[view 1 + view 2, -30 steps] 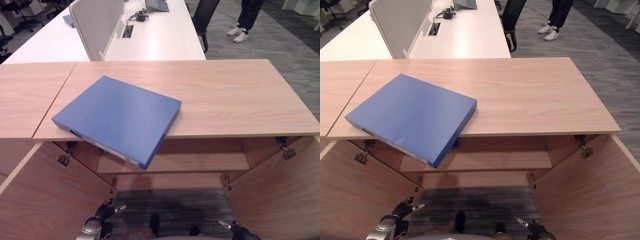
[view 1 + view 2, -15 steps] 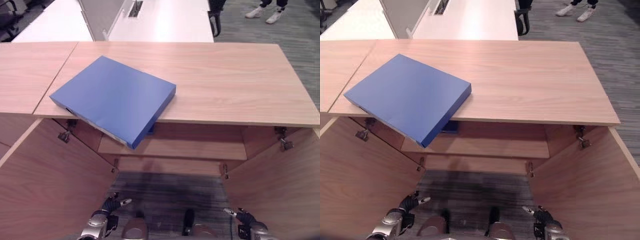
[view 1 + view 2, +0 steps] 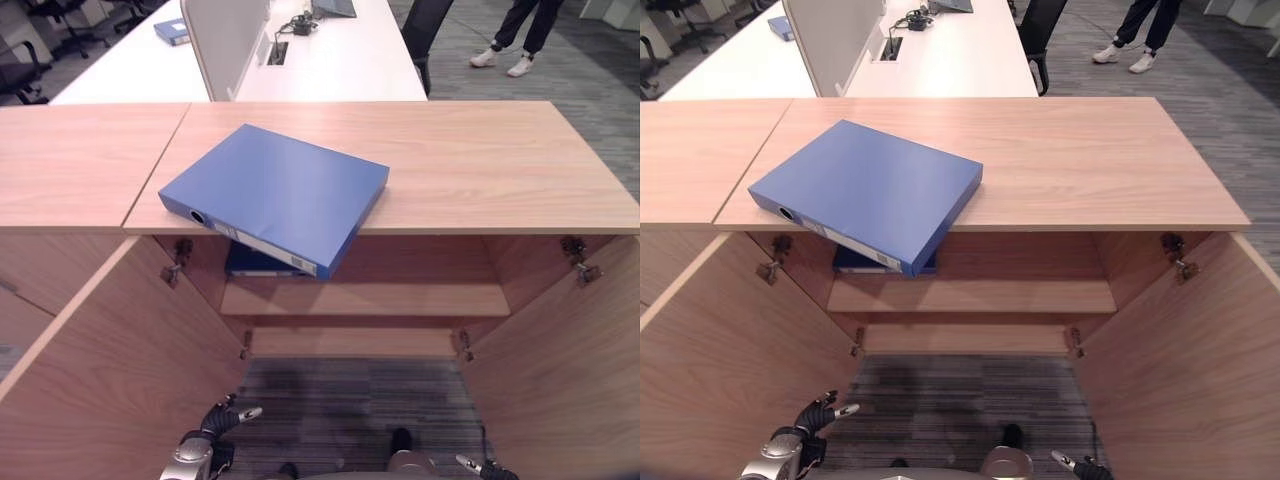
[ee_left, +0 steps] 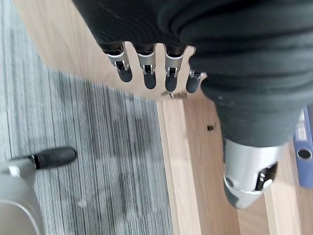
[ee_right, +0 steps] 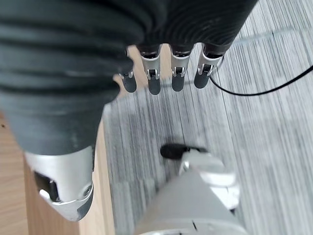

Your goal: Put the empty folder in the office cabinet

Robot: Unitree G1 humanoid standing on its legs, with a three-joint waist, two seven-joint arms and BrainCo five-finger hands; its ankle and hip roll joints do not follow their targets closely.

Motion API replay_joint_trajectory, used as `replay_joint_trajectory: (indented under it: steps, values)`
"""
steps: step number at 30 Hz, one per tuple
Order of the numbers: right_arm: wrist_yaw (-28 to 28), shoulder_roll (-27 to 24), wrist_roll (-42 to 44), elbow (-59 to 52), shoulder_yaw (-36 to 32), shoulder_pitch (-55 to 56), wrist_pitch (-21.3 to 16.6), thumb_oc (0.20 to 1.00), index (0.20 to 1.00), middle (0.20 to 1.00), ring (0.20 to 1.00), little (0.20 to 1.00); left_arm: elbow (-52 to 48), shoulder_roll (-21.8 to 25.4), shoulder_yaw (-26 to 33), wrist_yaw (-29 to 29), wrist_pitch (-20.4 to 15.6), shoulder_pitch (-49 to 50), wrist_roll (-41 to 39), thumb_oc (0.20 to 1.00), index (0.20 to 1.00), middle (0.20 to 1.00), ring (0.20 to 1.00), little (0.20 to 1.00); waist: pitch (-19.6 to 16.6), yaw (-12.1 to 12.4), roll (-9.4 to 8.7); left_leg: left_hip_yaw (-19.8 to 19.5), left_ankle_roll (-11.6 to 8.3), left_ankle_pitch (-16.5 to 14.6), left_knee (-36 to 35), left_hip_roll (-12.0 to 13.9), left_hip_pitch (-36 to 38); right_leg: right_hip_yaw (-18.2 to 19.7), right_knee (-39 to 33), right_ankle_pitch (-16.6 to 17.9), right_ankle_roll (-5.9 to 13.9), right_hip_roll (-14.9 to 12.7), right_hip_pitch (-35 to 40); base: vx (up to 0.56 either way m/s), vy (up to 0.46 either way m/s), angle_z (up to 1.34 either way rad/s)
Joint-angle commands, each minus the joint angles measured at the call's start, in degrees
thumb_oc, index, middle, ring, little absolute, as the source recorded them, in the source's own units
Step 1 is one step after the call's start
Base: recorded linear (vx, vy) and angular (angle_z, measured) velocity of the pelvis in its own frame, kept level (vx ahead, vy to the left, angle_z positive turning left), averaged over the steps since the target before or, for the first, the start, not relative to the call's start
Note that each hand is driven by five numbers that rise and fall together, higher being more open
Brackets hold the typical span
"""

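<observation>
A blue folder [image 3: 275, 195] lies flat on the wooden cabinet top [image 3: 480, 160], and its near corner hangs out over the front edge. Below it the cabinet stands open, with a shelf [image 3: 400, 298] inside. A second blue folder [image 3: 262, 262] lies on that shelf at the left. My left hand [image 3: 205, 445] hangs low in front of the cabinet, above the carpet. The left wrist view shows its fingers [image 4: 148, 73] straight and holding nothing. My right hand [image 3: 1075, 465] is low at the right, its fingers [image 5: 154, 78] also straight and empty.
Both cabinet doors stand open, the left door [image 3: 90, 370] and the right door [image 3: 570, 360], flanking the gap where my hands hang. Behind the cabinet is a white desk [image 3: 330, 70] with a divider panel [image 3: 225, 40]. A person's legs [image 3: 510, 40] and a chair [image 3: 425, 30] are at the far right.
The whole picture has shifted, so the camera has moved. The folder lies in the same spot on the top. Both hands stay low and empty.
</observation>
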Motion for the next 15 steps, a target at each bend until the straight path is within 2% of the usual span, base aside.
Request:
replay_joint_trajectory:
  steps: [1,3,5,7,9,10,11,12,15]
  values:
    - [0.0,-0.1,-0.7,0.8,0.0,-4.3,-0.5,1.000,1.000,1.000,1.000,1.000,1.3,-0.5,0.9,-0.1,-1.5,-2.4,2.6,1.000,1.000,1.000,1.000,1.000,3.1,1.0,-0.21,1.7,0.43,-8.1,1.9,0.7,3.4,2.0,5.8,2.7,4.95,-3.9,-10.4,-0.14,0.165,-0.07]
    - [-0.1,0.0,-0.4,0.8,0.3,-4.9,-0.5,1.000,1.000,1.000,1.000,1.000,1.3,-0.2,0.9,0.0,-1.6,-2.6,2.2,1.000,1.000,1.000,1.000,1.000,4.3,1.1,0.12,1.8,1.37,-7.3,2.7,0.4,2.1,3.2,8.7,1.4,5.00,-3.1,-11.1,-0.20,0.123,-0.10]
    - [-0.1,0.1,-0.5,0.5,0.8,-5.0,-0.7,1.000,1.000,1.000,1.000,1.000,1.3,0.2,0.6,0.0,-1.4,-2.8,2.4,1.000,1.000,1.000,1.000,1.000,4.7,1.9,0.49,2.2,2.53,-6.3,3.9,-0.4,-0.2,3.9,13.0,-2.4,3.66,-1.5,-9.9,-0.23,0.120,-0.03]
    - [-0.1,0.0,-0.3,0.6,1.0,-4.8,-1.0,1.000,1.000,1.000,1.000,1.000,1.4,0.4,0.3,-0.3,-1.4,-2.9,2.7,1.000,1.000,1.000,1.000,1.000,4.1,2.6,0.98,2.4,3.51,-4.6,4.2,-0.7,-2.2,4.6,17.5,-5.6,2.71,0.3,-8.2,-0.20,0.100,-0.15]
    - [0.0,0.1,-0.1,0.7,1.2,-4.9,-1.2,1.000,1.000,1.000,1.000,1.000,1.1,0.4,0.4,-0.4,-1.3,-2.9,2.4,1.000,1.000,1.000,1.000,1.000,3.0,3.2,1.22,2.4,3.78,-3.1,3.9,-0.9,-4.0,6.1,18.7,-8.3,1.99,2.4,-6.0,-0.11,0.043,-0.21]
    - [0.0,0.1,-0.1,0.7,1.2,-4.8,-1.2,1.000,1.000,1.000,1.000,1.000,1.1,0.5,0.4,-0.4,-1.3,-2.9,2.4,1.000,1.000,1.000,1.000,1.000,3.1,3.3,1.17,2.5,3.76,-3.2,3.9,-0.9,-3.8,6.2,18.9,-8.5,1.99,2.4,-6.0,-0.08,-0.020,-0.06]
    - [-0.1,0.1,0.0,0.9,1.4,-4.8,-1.3,1.000,1.000,1.000,1.000,1.000,0.7,0.6,0.5,-0.4,-1.2,-2.9,2.3,1.000,1.000,1.000,1.000,1.000,1.7,4.5,0.86,2.9,3.59,-2.4,3.3,-1.1,-4.8,6.2,16.8,-10.3,1.72,2.9,-2.6,-0.05,-0.024,0.07]
    - [-0.1,0.1,0.0,0.9,1.4,-4.8,-1.3,1.000,1.000,1.000,1.000,1.000,0.7,0.6,0.5,-0.4,-1.2,-2.8,2.2,1.000,1.000,1.000,1.000,1.000,1.8,4.5,0.83,2.9,3.58,-2.5,3.3,-1.2,-4.7,6.2,16.7,-10.3,1.73,2.9,-2.5,-0.08,-0.053,0.09]
    - [0.0,0.2,-0.3,0.8,2.0,-5.2,-1.3,1.000,1.000,1.000,1.000,1.000,-0.7,0.7,1.0,-0.2,-1.4,-2.7,1.6,1.000,1.000,1.000,1.000,1.000,0.1,6.0,0.16,4.9,2.56,-2.0,2.2,-0.5,-5.5,5.1,9.1,-9.4,2.07,0.9,0.7,-0.03,-0.123,0.00]
